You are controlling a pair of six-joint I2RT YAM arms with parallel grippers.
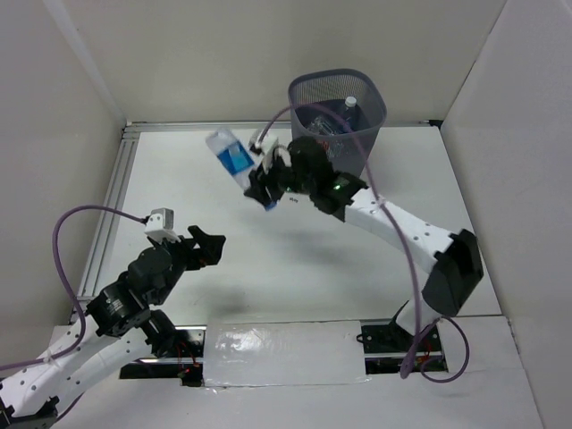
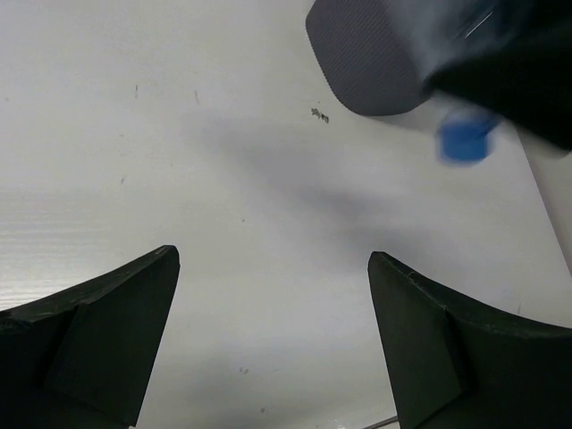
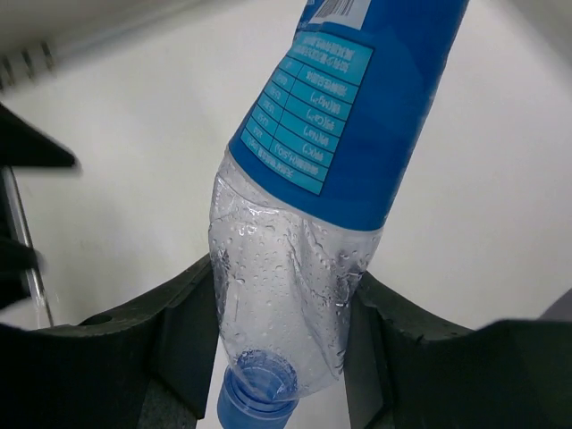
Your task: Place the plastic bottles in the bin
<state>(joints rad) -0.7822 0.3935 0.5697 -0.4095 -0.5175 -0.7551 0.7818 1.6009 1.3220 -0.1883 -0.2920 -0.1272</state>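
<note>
Top external: white table (image 1: 268,286), walls (image 1: 223,54); left end effector (image 1: 213,248) spread, right (image 1: 263,185) clamps bottle (image 1: 230,156)

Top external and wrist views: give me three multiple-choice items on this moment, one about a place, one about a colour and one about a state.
1. Where is the blue-labelled bottle relative to the mesh bin?
A. To its left, held up in the air
B. Inside it
C. Lying flat to its right

2. What colour is that bottle's cap?
A. Red
B. Blue
C. White

3. What state is the left gripper in?
A. Open and empty
B. Shut on a bottle
C. Shut on nothing

Answers:
1 A: the right gripper grips it near the neck, cap down, beside the bin rather than over it.
2 B: the right wrist view shows a blue cap.
3 A: its fingers stand wide apart with nothing between them.
</note>
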